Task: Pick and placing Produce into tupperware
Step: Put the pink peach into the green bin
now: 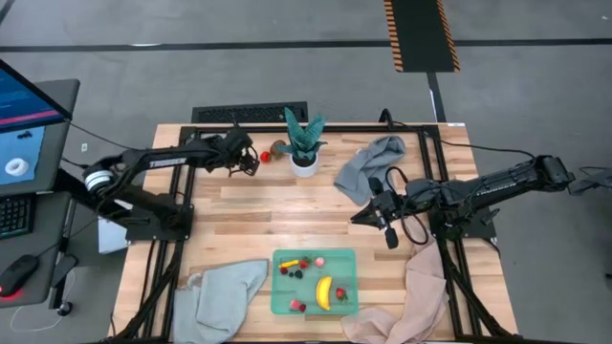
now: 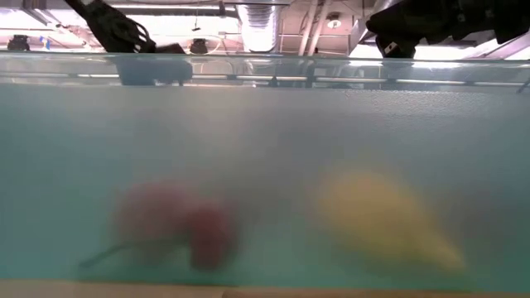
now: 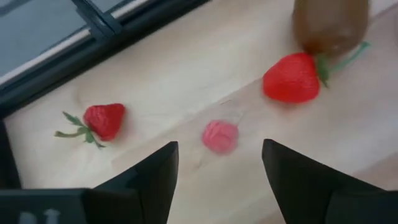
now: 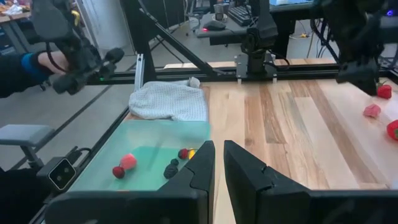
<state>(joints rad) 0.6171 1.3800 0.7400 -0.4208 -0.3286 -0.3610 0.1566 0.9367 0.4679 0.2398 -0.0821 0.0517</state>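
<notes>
From above, I see my left gripper (image 1: 251,162) at the table's far edge beside loose red fruit, well apart from the mint-green translucent plastic tupperware (image 1: 314,281); the right gripper (image 1: 358,217) waits nearly closed. My low view shows only blurred fruit through the tub wall. In my left wrist view, a small pink raspberry-like piece (image 3: 219,136) lies just ahead, centred between spread fingers (image 3: 155,176), with strawberries well clear either side.

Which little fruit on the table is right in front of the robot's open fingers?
The pale pink piece. It lies just ahead of the left gripper, centred between its spread fingers. The two red strawberries sit off to either side, farther away.
</notes>
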